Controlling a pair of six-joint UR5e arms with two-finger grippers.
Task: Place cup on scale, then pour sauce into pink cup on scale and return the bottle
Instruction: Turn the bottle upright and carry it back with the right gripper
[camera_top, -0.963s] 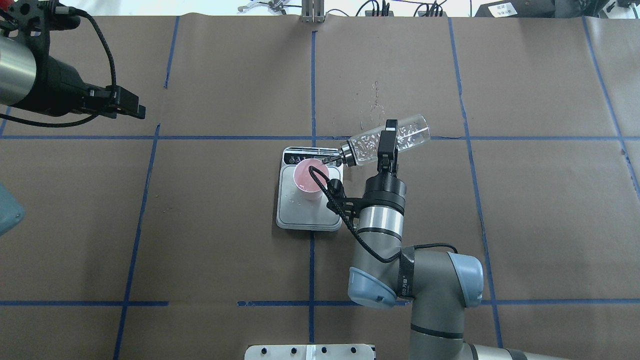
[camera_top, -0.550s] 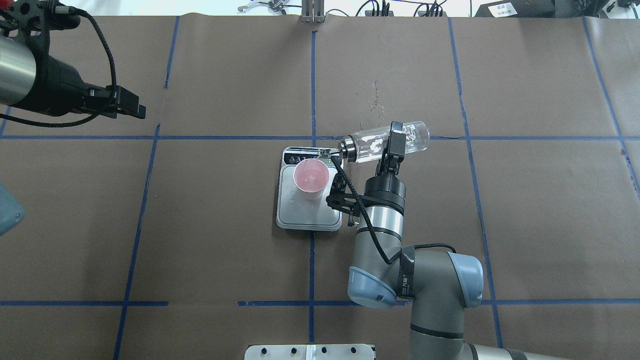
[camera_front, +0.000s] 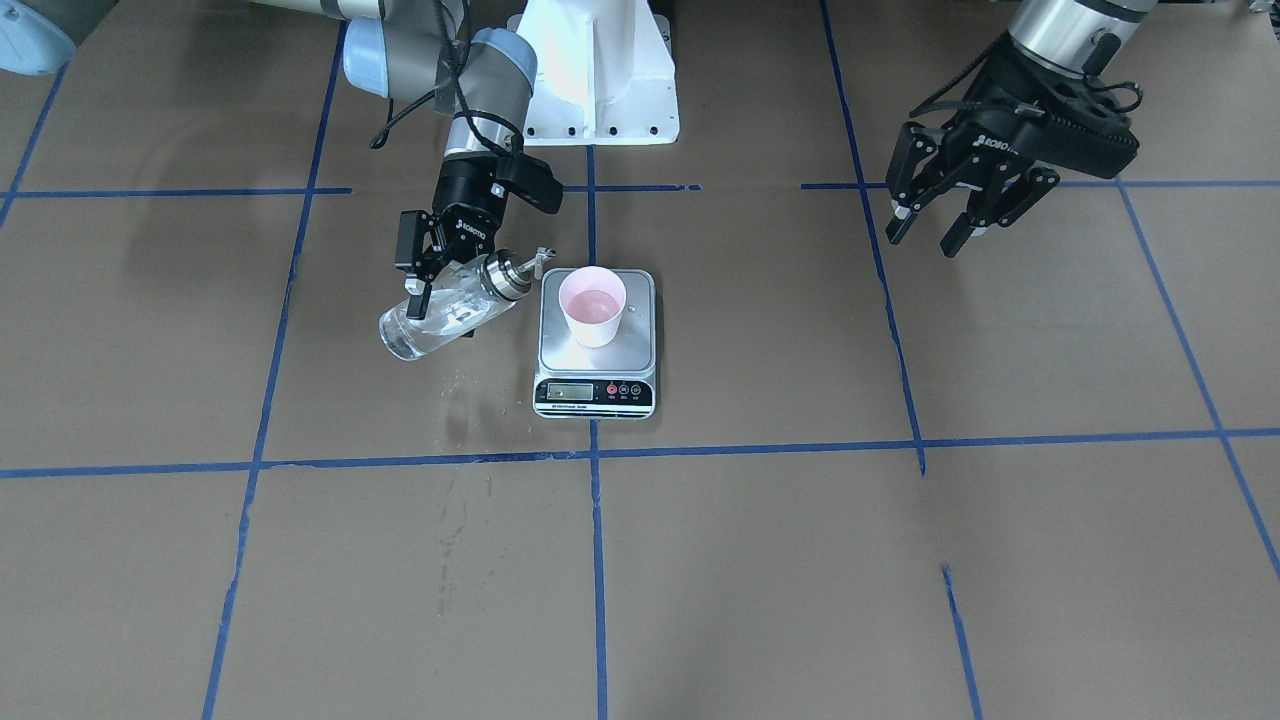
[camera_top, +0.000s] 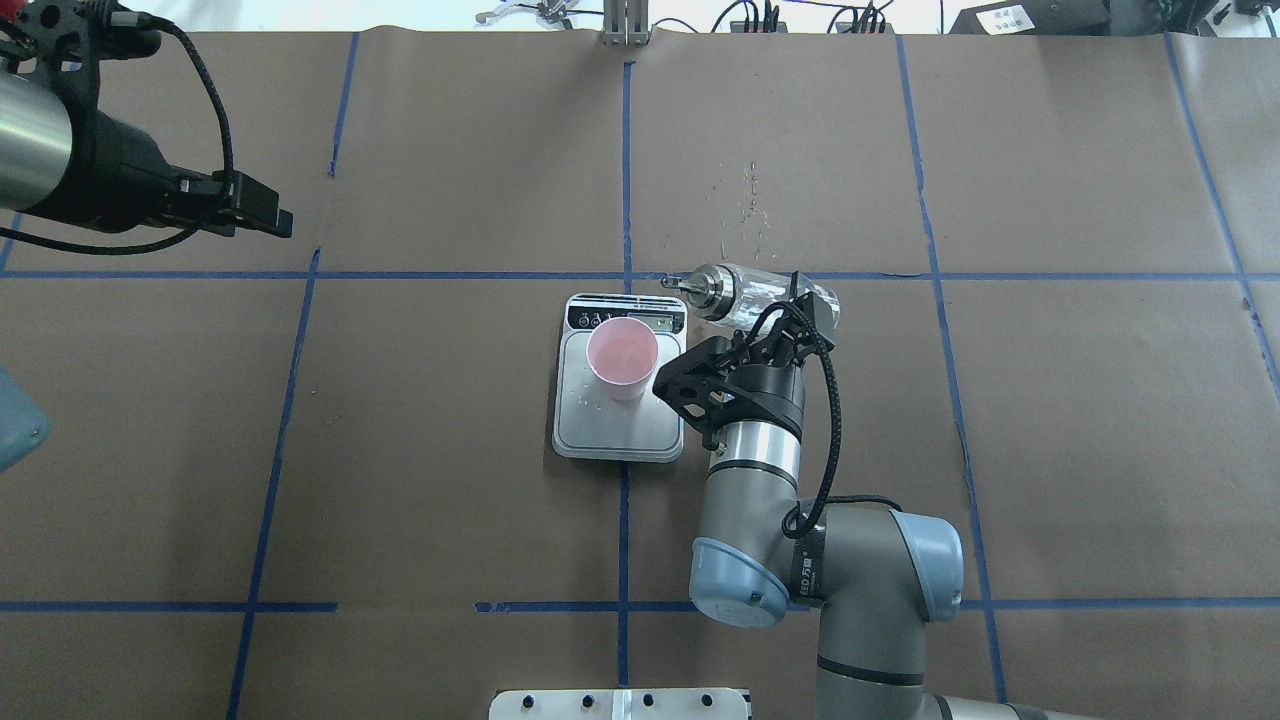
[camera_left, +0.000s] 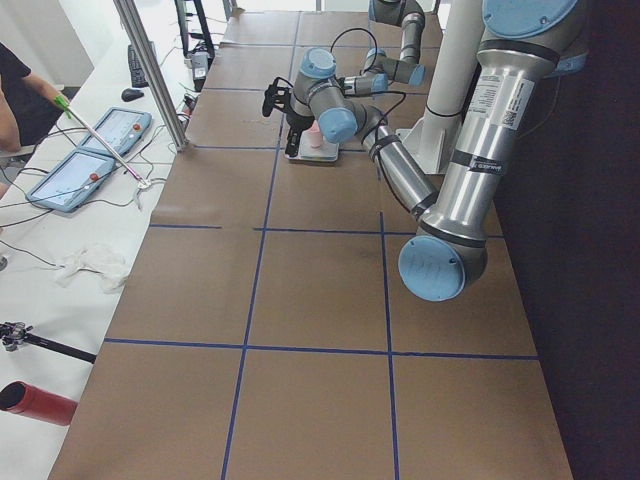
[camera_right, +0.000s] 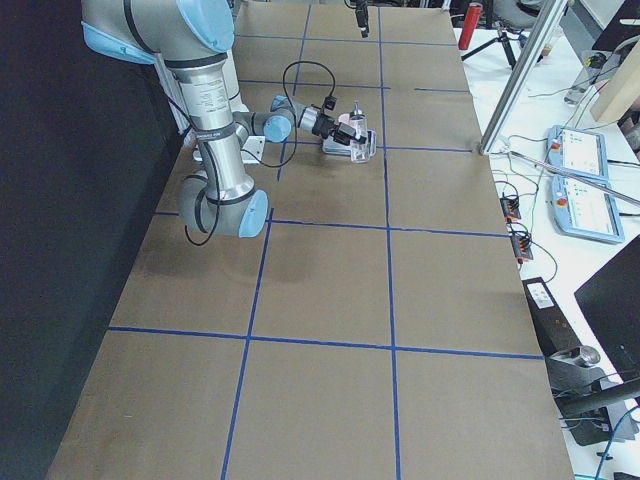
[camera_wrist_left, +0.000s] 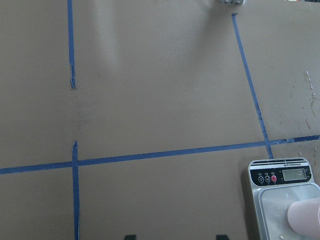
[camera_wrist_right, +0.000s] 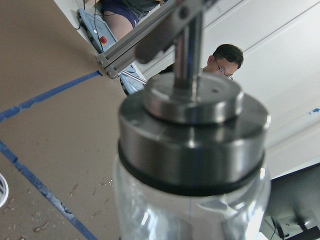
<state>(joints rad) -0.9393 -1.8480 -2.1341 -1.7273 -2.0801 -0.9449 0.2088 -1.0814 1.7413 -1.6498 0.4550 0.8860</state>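
In the overhead view the left gripper (camera_front: 935, 225) hangs at 10 o'clock of the scale (camera_top: 615, 430), well apart from it, with its fingers spread wide and empty. One pink cup (camera_top: 622, 358) stands upright on the one scale, with a little sauce (camera_front: 592, 303) inside. At the cup's 2 o'clock the right gripper (camera_front: 428, 295) clamps the one bottle (camera_top: 745, 292), which is tilted, its spout (camera_top: 670, 283) pointing to 9 o'clock, clear of the cup. The front-facing view shows how far the left fingers are spread. Only the right wrist view shows the bottle's silver collar (camera_wrist_right: 192, 150) close up.
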